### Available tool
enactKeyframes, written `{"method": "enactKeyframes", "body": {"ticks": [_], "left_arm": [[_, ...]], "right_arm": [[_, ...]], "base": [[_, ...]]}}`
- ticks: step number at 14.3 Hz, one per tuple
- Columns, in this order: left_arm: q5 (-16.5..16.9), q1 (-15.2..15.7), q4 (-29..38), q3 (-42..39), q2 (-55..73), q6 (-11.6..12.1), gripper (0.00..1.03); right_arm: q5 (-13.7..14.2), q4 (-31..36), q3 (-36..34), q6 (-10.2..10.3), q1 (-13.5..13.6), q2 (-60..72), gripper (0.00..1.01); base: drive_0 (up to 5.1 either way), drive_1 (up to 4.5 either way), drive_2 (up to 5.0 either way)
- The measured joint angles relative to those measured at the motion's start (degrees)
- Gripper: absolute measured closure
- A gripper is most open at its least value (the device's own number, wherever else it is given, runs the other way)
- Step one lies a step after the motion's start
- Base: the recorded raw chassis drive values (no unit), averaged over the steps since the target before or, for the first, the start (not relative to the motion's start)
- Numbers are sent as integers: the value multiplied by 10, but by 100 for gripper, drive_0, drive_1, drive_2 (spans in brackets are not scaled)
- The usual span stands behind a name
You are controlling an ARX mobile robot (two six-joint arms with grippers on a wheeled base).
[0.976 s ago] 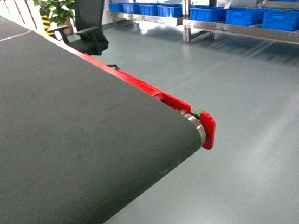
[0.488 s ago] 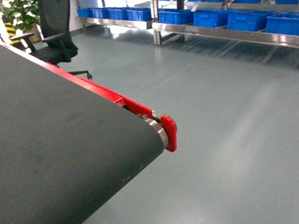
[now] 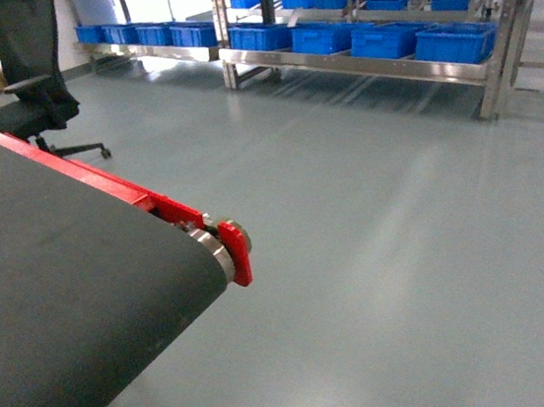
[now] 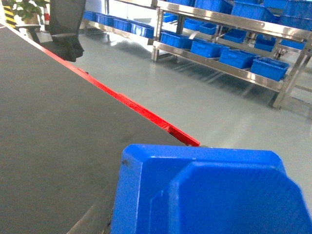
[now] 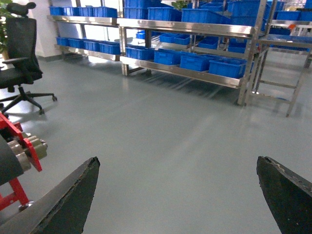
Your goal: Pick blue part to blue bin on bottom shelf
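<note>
1. A large moulded blue plastic part point(image 4: 204, 192) fills the lower right of the left wrist view, right against the camera. The left end effector grips the part.
2. The part hangs over the near end of a dark grey conveyor belt point(image 3: 64, 289) edged by a red side rail point(image 3: 153, 200).
3. The right end effector point(image 5: 178, 195) is spread wide apart and empty, two black fingertips point(image 5: 73, 195) framing bare grey floor point(image 5: 170, 131).
4. Across that floor stands a stainless steel rack; its bottom shelf point(image 3: 364, 65) carries a row of blue plastic bins point(image 3: 386, 40), well apart from both end effectors.
5. A black office chair point(image 3: 24, 85) stands at the far left.
</note>
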Motion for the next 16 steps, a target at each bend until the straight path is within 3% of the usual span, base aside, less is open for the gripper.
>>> {"method": "enactKeyframes", "body": {"ticks": [16], "left_arm": [[0, 0, 0, 0, 0, 0, 58]], "right_arm": [[0, 0, 0, 0, 0, 0, 3]], "base": [[-159, -159, -159]]}}
